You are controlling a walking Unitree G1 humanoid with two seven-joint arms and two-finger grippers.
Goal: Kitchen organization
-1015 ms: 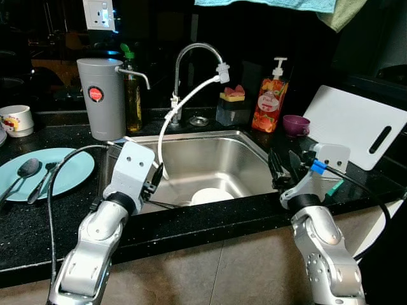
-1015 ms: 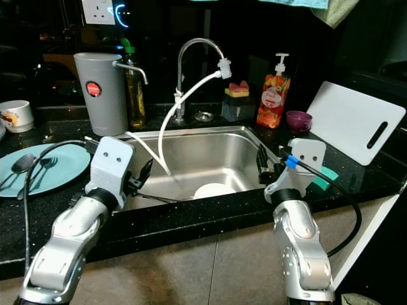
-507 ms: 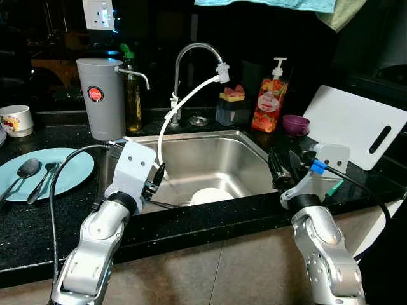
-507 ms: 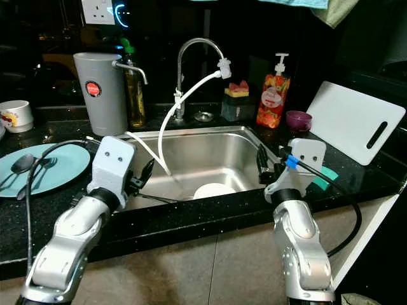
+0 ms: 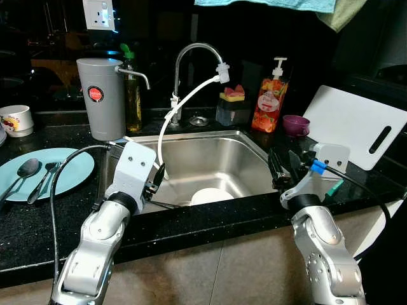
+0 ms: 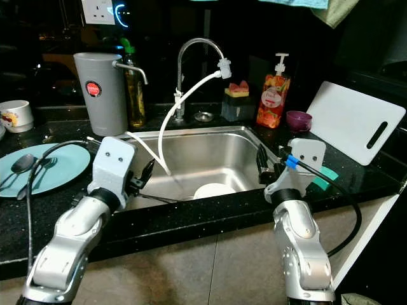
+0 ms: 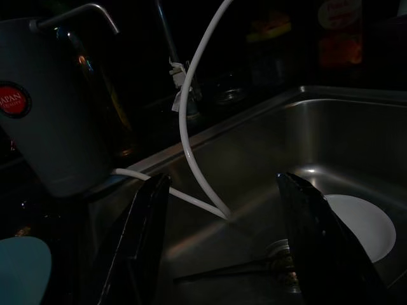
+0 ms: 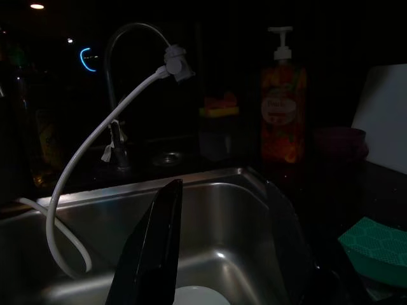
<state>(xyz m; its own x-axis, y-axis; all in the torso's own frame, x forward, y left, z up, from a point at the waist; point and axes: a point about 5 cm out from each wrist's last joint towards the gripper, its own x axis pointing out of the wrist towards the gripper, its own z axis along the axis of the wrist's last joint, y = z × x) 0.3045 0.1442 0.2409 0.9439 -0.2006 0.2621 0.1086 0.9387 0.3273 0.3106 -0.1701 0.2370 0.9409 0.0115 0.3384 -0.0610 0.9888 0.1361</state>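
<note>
Brushed steel sink (image 5: 222, 155), glossy speckled counter (image 5: 38, 216), seemingly plastic board (image 5: 353, 124)

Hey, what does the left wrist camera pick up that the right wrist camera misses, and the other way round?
Left wrist view alone: the grey water filter jug, an edge of the blue plate and a thin utensil lying on the sink floor.

Right wrist view alone: the curved tap spout, the green sponge and the white cutting board.

Both: the steel sink, the white hose, the white dish in the sink, the orange soap bottle, and each gripper's open black fingers.
</note>
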